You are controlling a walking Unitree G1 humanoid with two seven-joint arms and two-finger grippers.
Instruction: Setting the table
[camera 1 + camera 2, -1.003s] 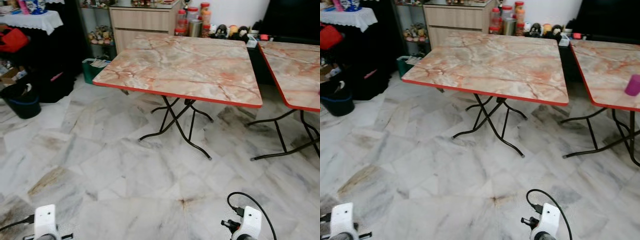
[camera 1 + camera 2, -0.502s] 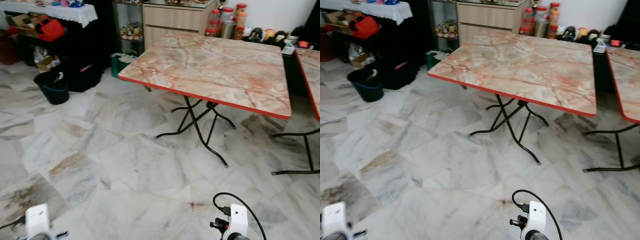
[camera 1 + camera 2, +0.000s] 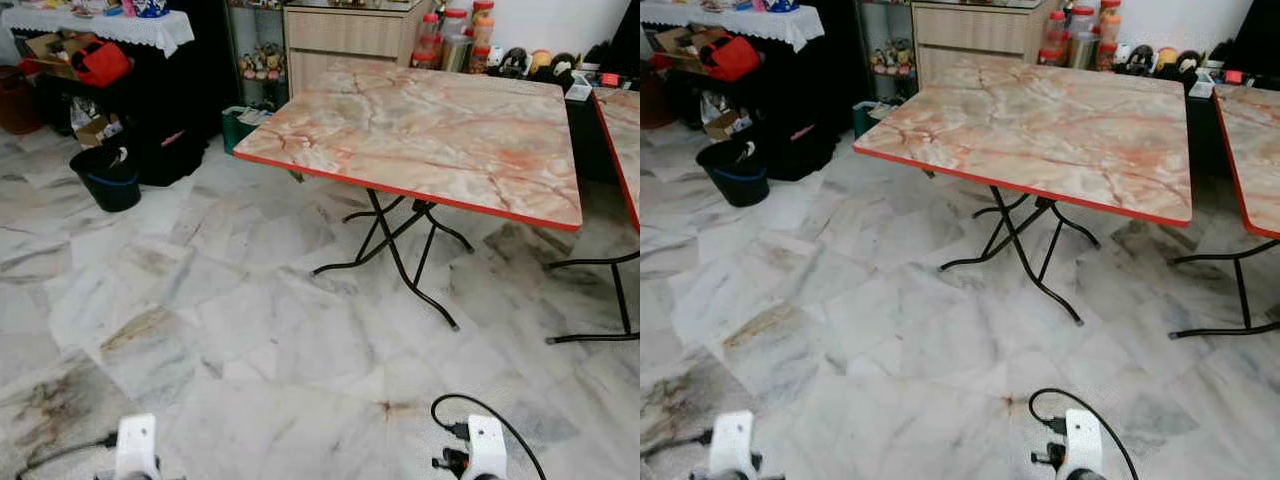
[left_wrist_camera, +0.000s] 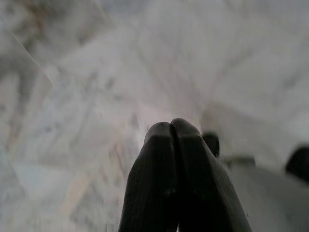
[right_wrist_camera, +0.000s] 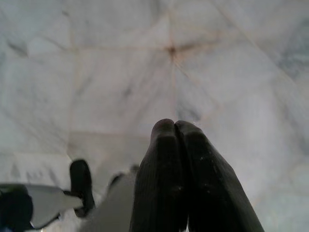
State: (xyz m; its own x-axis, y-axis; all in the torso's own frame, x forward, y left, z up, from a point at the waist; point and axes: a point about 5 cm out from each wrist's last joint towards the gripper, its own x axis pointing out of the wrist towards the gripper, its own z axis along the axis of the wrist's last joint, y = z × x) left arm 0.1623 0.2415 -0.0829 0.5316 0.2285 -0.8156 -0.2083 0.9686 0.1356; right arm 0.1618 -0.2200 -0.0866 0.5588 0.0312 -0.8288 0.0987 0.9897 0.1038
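Observation:
A folding table (image 3: 430,120) with a pink marble-pattern top and red rim stands ahead on black crossed legs, its top bare. A second table of the same kind (image 3: 1252,150) stands to its right, cut by the frame edge. Both arms hang low at my sides, their white wrist housings at the bottom of the head views. My left gripper (image 4: 172,126) points down at the marble floor with its black fingers pressed together on nothing. My right gripper (image 5: 174,124) is also shut and empty above the floor tiles.
A wooden cabinet (image 3: 345,40) and jars (image 3: 455,40) stand behind the table. A black bin (image 3: 107,178), a red bag (image 3: 100,62) and a cloth-covered side table (image 3: 100,25) crowd the far left. Pale marble floor (image 3: 250,330) lies between me and the table.
The camera has swung left then settled slightly; the table sits a little nearer. The purple cup on the right table has left the frame. The left wrist has shifted along the bottom edge.

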